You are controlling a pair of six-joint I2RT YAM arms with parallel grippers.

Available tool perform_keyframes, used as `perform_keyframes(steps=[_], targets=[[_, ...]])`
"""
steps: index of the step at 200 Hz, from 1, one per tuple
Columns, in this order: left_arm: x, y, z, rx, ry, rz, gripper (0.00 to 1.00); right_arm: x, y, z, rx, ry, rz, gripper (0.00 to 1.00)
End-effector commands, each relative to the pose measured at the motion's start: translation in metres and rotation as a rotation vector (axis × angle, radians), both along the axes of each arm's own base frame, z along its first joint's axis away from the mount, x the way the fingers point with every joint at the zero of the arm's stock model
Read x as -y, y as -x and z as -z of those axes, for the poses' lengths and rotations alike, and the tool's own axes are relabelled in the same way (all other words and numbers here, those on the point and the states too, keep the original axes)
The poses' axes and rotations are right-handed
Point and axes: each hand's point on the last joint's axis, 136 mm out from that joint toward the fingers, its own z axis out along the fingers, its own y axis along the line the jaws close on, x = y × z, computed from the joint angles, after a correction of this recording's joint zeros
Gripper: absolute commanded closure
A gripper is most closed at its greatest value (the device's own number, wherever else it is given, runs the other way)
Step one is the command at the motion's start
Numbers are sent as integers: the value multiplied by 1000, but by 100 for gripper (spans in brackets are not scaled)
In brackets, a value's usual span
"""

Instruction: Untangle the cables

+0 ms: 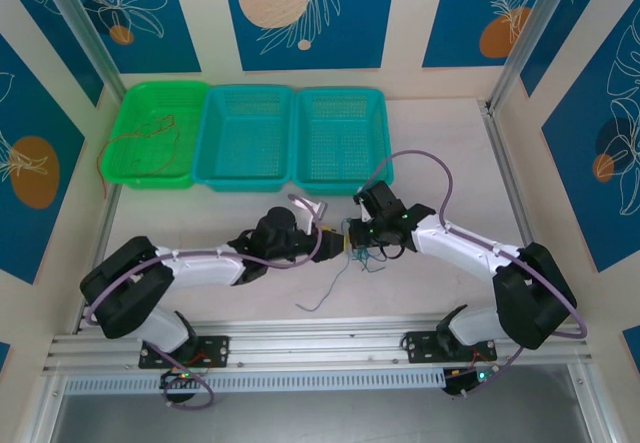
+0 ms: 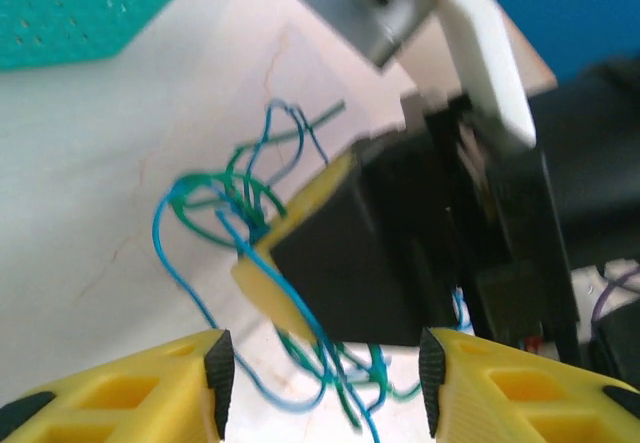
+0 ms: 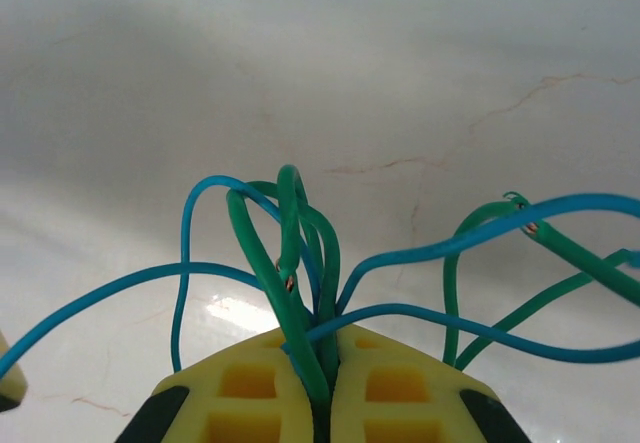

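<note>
One wrist view shows the right hand [image 3: 322, 363] pinching the cables [image 3: 262, 263].

Cables [image 1: 360, 256] over table [image 1: 440, 143], before baskets [image 1: 245, 138]

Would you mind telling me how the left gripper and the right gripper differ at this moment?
The left gripper is open, jaws wide apart; the right gripper is shut. The right gripper pinches the green and blue cables; the left gripper grips nothing, though a blue strand runs between its jaws. Both are yellow at the tip and sit at the same tangle.
</note>
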Motion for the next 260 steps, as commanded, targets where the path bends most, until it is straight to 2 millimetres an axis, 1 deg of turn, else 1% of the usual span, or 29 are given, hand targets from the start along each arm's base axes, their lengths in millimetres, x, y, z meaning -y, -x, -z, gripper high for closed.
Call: perform_keyframes(steps=[1, 21, 41, 58, 76, 96, 105, 119, 140, 152, 165, 179, 190, 200, 206, 210, 218, 223, 226, 231, 236, 243, 247, 260], targets=[[5, -26, -21, 0, 107, -79, 54, -13, 6, -8, 2, -74, -24, 100], [7, -34, -11, -51, 95, -100, 62, -15, 7, -10, 10, -77, -16, 100], [2, -38, 3, -80, 45, -138, 68, -14, 6, -11, 16, -80, 7, 100], [-3, -39, 10, -96, 17, -157, 83, -14, 4, -11, 24, -88, 19, 100], [-5, -38, 12, -105, 0, -157, 100, -11, 3, -10, 32, -84, 45, 100], [-10, -37, 10, -107, 6, -160, 100, -2, 0, -5, 37, -63, 95, 96], [-13, -37, 7, -112, 17, -164, 100, 7, -1, 1, 33, -36, 136, 92], [-22, -39, -1, -119, 44, -184, 100, 27, -2, 13, 9, 15, 220, 83], [-41, -42, -19, -94, 62, -220, 100, 60, -2, 33, -77, 41, 374, 81], [-54, -42, -30, -68, 54, -246, 100, 81, 2, 45, -121, 75, 462, 81], [-70, -42, -40, -35, 26, -278, 100, 107, 7, 50, -133, 175, 575, 80], [-86, -40, -47, 1, -23, -310, 100, 123, 10, 50, -119, 232, 635, 78], [-101, -39, -47, 15, -76, -345, 100, 134, 14, 50, -117, 243, 688, 73], [-114, -37, -43, 21, -124, -379, 100, 143, 17, 51, -128, 232, 746, 64], [-123, -37, -40, 16, -149, -402, 100, 148, 19, 52, -141, 216, 776, 61], [-128, -36, -38, 14, -161, -415, 100, 150, 20, 53, -149, 202, 792, 56], [-138, -35, -33, 3, -179, -440, 100, 154, 21, 54, -162, 173, 818, 55], [-141, -34, -31, -3, -182, -445, 100, 153, 20, 53, -159, 150, 811, 56], [-143, -33, -30, -4, -182, -444, 100, 151, 17, 52, -150, 131, 797, 58], [-142, -32, -30, -2, -177, -432, 100, 144, 14, 50, -133, 97, 752, 63], [-138, -29, -30, 4, -165, -406, 100, 135, 10, 47, -114, 60, 693, 70], [-127, -24, -33, 21, -132, -337, 100, 123, 4, 41, -92, 5, 626, 79], [-118, -20, -36, 28, -105, -285, 100, 115, 3, 38, -86, -24, 581, 83], [-93, -10, -41, 38, -45, -150, 100, 93, -2, 25, -58, -110, 460, 87]])
